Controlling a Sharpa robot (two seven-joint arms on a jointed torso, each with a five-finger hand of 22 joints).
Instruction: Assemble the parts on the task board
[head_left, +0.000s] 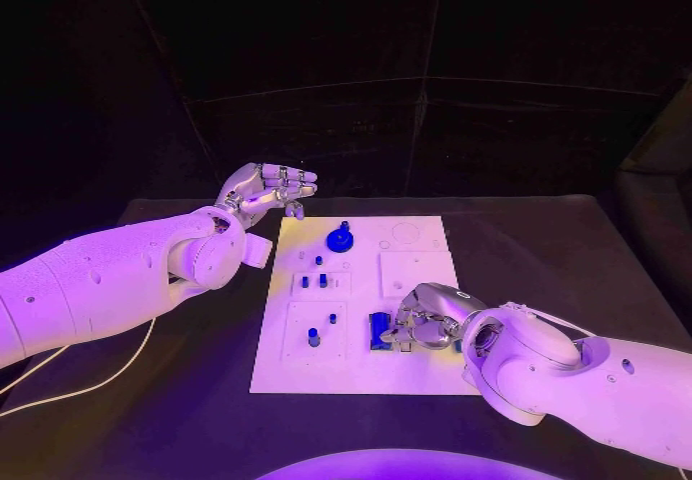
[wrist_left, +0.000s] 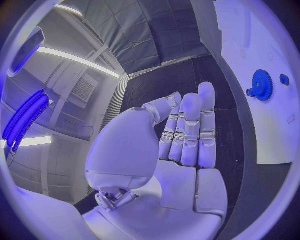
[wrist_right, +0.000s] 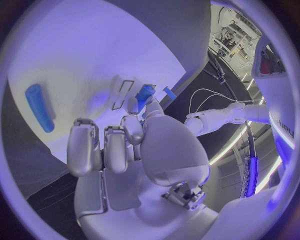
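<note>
The left robot hand (head_left: 271, 188) is seen at about ten o'clock from the middle of the task board (head_left: 411, 375), just off the board's far left corner and above the black worktop (head_left: 173, 400). In the left wrist view its fingers (wrist_left: 190, 130) are stretched out side by side and nothing is held in them, so it is open and empty. The blue gear (head_left: 340, 239) stands on the board close by, at about four o'clock from this hand. If the hand is swung low over the board, the gear could be bumped and knocked off its post.

Small blue pegs (head_left: 323, 279) are seen in the left part of the board, and one more low peg (head_left: 313, 340) at about seven o'clock.

The right robot hand (head_left: 423, 318) is bent down over the board's near right part, at about four o'clock from the middle. Its fingers are curled in next to a blue block (head_left: 379, 331). It cannot be told if the block is really gripped or only touched. If the block is held loosely, it could be tipped, dropped, or pushed slanted into its slot and get stuck. A long blue rod (wrist_right: 39, 107) is seen lying on the board in the right wrist view.
</note>
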